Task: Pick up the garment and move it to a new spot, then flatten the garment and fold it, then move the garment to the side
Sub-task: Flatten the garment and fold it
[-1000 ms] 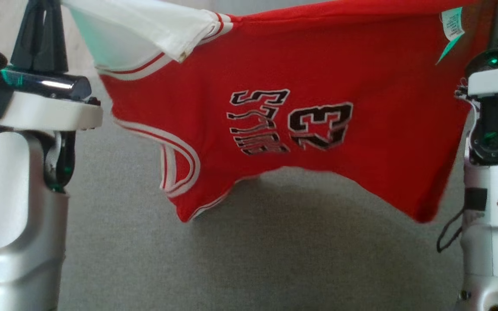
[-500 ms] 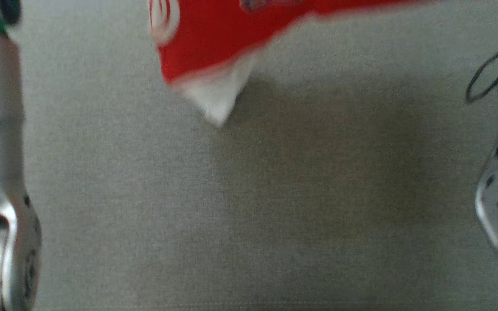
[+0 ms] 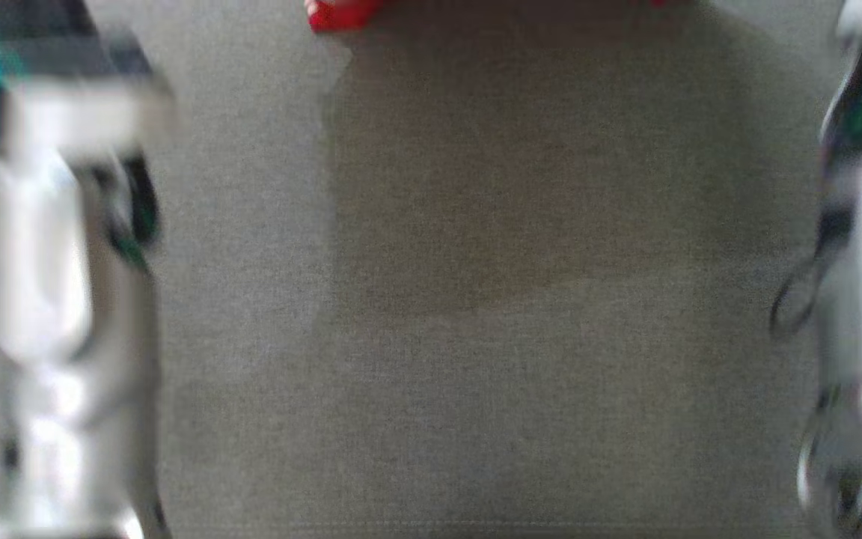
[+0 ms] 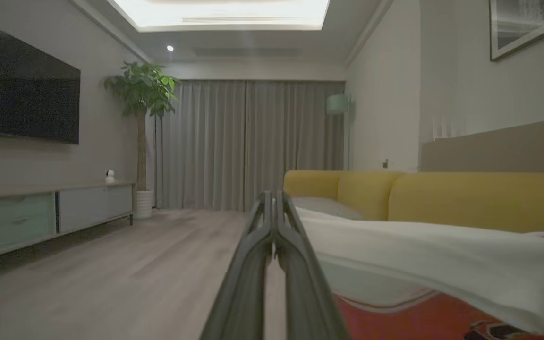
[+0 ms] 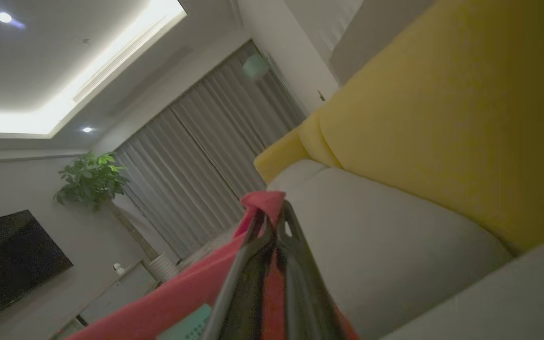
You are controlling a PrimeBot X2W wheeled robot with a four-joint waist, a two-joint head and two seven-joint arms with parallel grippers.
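While the garment (image 4: 442, 255) hangs stretched between both arms above the grey seat (image 3: 476, 374), status is judged as carry and lay-down, mid-step. Left jaws: together, clamped on a white edge of it. Right jaws: clamped on a red corner, which pokes out past the tips. Location: aloft, in front of the yellow sofa back (image 5: 442, 118); head view blurred, with a red scrap at its top edge. Handling advice: hold both grips firm; keep the arms level and well apart so the cloth is taut; lower until the hanging hem meets the seat first, then draw back to spread it flat, releasing last. Risk: slack would let the cloth bunch. Markings: teal tag (image 5: 187, 326) beside the right jaws, print too blurred to read; dark printed figure (image 4: 489, 330) on the red, cut off at the edge, unreadable.
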